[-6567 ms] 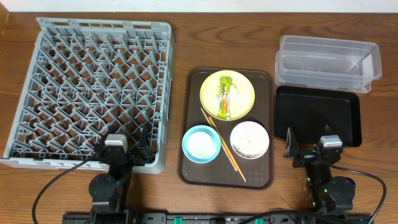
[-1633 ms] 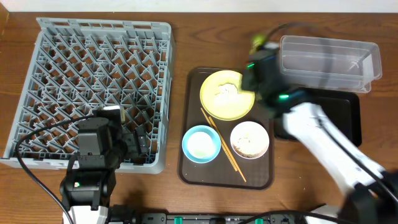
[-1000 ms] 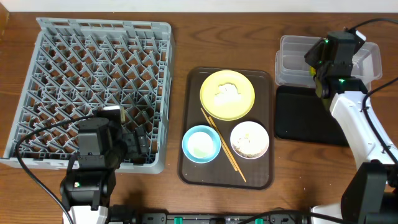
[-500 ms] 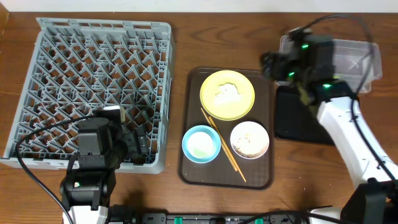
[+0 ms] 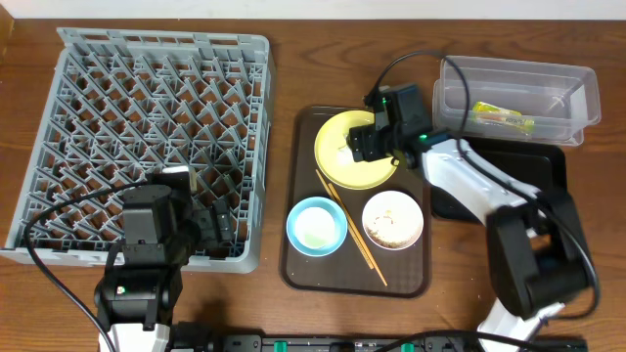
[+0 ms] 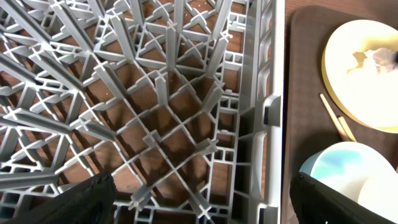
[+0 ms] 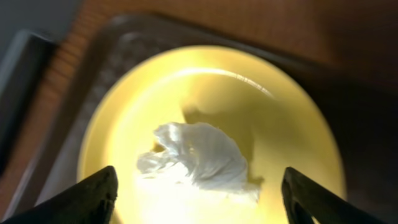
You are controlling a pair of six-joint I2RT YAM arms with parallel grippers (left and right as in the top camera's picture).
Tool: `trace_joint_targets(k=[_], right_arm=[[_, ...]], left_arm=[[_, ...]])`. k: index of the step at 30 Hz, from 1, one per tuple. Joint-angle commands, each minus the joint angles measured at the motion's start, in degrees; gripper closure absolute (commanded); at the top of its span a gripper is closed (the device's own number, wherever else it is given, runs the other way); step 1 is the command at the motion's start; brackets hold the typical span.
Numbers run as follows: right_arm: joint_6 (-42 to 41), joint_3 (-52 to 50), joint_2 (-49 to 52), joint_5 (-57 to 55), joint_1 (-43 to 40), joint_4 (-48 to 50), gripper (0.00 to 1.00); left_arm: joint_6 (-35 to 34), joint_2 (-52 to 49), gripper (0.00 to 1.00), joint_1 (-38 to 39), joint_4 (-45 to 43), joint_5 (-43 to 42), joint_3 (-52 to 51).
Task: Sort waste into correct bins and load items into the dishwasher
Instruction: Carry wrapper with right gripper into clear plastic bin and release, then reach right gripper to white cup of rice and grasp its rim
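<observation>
The crumpled white tissue lies on the round yellow plate, which also shows in the right wrist view. My right gripper hovers over the plate, open and empty, with the tissue just ahead of its fingers. The green-and-orange wrapper lies in the clear tub. The white bowl holds rice scraps. The light blue bowl and the chopsticks are beside it. My left gripper is open over the front right corner of the grey dish rack. No small white cup is in view.
Plate, bowls and chopsticks sit on a dark brown serving tray. The shallow black tray lies in front of the clear tub. The right arm reaches across the black tray's left part.
My right gripper carried the wrapper from the plate to the clear tub, let it go there, and swung back over the plate. The left arm has stayed still over the rack.
</observation>
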State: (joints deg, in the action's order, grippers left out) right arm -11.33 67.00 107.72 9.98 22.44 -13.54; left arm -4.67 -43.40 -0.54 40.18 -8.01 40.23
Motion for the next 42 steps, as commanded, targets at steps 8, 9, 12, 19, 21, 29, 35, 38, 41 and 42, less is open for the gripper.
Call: trace_joint_targets(k=[8, 9, 12, 19, 21, 29, 35, 38, 41, 42], right_arm=[[0.0, 0.1, 3.0, -1.6, 1.5, 1.6, 0.87], [0.0, 0.1, 2.4, -1.8, 1.3, 1.4, 0.9], [0.0, 0.1, -2.0, -5.8, -0.1, 0.2, 0.95], [0.0, 0.1, -14.7, -21.8, -6.7, 1.1, 0.94], [0.0, 0.1, -16.7, -25.9, -10.1, 2.6, 0.94], [-6.2, 0.1, -14.3, -29.0, -21.1, 5.3, 0.91], [-5.4, 0.1, -11.0, -29.0, -24.9, 6.3, 0.35], [-1.0, 0.1, -13.3, -27.1, -24.7, 6.0, 0.28], [2.0, 0.1, -18.3, -21.1, -24.1, 3.1, 0.24], [2.4, 0.1, -20.3, -18.0, -23.9, 0.9, 0.23]], left_arm=[[0.1, 0.0, 0.09, 0.2, 0.1, -0.1, 1.4], [0.1, 0.0, 0.09, 0.2, 0.1, -0.1, 1.4], [0.1, 0.0, 0.09, 0.2, 0.1, -0.1, 1.4], [0.1, 0.0, 0.09, 0.2, 0.1, -0.1, 1.4], [0.1, 0.0, 0.09, 0.2, 0.1, -0.1, 1.4], [0.1, 0.0, 0.09, 0.2, 0.1, -0.1, 1.4], [0.1, 0.0, 0.09, 0.2, 0.1, -0.1, 1.4], [0.1, 0.0, 0.09, 0.2, 0.1, -0.1, 1.4], [0.1, 0.0, 0.09, 0.2, 0.1, -0.1, 1.4], [0.1, 0.0, 0.09, 0.2, 0.1, -0.1, 1.4]])
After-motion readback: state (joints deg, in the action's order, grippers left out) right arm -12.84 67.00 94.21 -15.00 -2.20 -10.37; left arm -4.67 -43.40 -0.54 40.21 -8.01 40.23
